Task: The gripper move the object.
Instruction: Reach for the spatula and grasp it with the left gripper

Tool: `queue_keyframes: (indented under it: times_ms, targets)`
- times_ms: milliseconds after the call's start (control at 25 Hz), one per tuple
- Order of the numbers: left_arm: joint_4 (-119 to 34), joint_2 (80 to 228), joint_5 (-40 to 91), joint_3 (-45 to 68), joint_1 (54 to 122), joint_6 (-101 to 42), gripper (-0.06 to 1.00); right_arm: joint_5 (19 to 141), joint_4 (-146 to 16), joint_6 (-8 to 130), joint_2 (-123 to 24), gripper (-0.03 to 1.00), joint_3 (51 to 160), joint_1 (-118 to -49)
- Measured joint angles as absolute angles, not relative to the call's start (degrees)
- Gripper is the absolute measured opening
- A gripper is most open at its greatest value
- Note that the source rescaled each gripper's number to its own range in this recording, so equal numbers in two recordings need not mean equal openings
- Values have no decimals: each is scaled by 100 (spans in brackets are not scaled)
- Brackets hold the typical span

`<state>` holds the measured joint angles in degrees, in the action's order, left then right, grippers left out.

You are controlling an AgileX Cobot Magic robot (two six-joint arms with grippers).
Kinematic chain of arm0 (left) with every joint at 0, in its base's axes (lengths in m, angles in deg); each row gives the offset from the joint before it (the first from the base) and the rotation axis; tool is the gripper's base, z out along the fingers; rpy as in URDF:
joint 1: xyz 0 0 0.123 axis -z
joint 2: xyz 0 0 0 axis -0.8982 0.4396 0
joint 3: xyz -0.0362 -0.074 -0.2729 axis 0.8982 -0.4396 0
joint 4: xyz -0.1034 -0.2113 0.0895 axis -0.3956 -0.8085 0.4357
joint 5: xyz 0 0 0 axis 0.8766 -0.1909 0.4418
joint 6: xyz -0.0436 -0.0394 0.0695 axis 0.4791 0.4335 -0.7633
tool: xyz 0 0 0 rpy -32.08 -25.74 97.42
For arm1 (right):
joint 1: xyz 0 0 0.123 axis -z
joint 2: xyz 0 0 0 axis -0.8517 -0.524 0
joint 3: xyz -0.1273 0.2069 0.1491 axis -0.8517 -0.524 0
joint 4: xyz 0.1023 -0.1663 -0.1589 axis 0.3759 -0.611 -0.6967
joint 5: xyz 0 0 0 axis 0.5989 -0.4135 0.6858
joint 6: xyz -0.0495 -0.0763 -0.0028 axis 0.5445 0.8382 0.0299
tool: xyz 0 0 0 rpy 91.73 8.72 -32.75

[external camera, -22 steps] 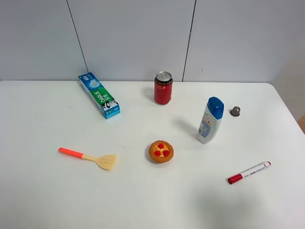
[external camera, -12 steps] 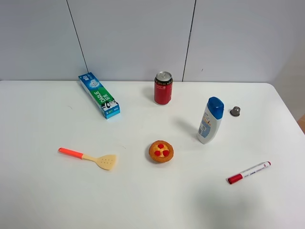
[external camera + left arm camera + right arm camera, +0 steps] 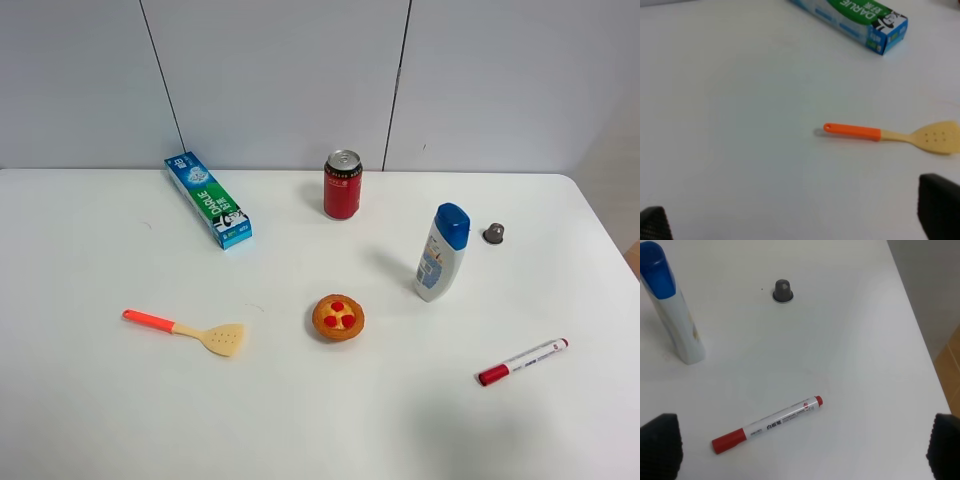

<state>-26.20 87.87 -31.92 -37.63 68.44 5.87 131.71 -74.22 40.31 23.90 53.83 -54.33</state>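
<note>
Jaws: left gripper (image 3: 796, 220) has its black fingers (image 3: 939, 207) spread wide with nothing between them, over the bare table (image 3: 740, 100). The right gripper (image 3: 801, 447) is likewise spread and empty, with the marker (image 3: 767, 424) lying just ahead of it. The spatula (image 3: 185, 330) lies flat at the table's left front, clear of both grippers. Its long axis runs roughly left-right, orange handle to the left, tan blade pointing right towards the tart (image 3: 338, 317). The toothpaste box (image 3: 208, 199) sits well behind it.

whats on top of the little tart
Three red round pieces sit clustered on the tart, inside its brown rim. Whatever lies under them is covered.
</note>
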Motion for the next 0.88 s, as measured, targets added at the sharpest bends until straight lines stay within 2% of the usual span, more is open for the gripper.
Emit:
queue_keyframes:
  times_ms: [320,560,880]
  targets:
    - [-2582,10896,-3141,-3077,6844,521,100,13171,-7422,4031,2390,100,5383,-5433]
    - [-3112,12514,-3092,-2529,6844,339,100,13171,-7422,4031,2390,100,5383,-5433]
    - [-3679,13848,-2997,-2210,6844,-456,100,13171,-7422,4031,2390,100,5383,-5433]
